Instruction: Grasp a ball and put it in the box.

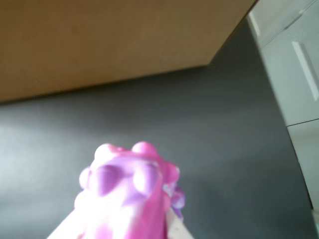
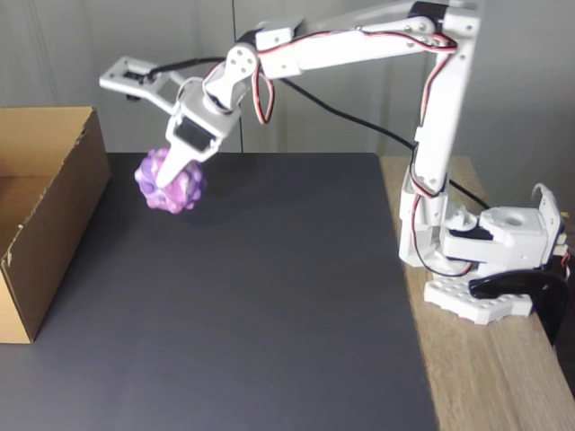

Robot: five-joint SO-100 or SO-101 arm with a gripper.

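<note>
In the fixed view the white arm reaches from its base at the right toward the upper left of the frame, and the gripper holds the ball clamped between its fingers, lifted above the dark mat. The ball's upper part is hidden behind the gripper's white finger. It hangs just right of the box, which sits at the left edge and is cut off there, its open inside only partly visible.

In the wrist view the ball fills the lower left, blurred and cropped by the bottom edge, with pale finger tips barely showing beside it. The box wall spans the upper left, out of focus. A white cabinet is cut off at the right.
</note>
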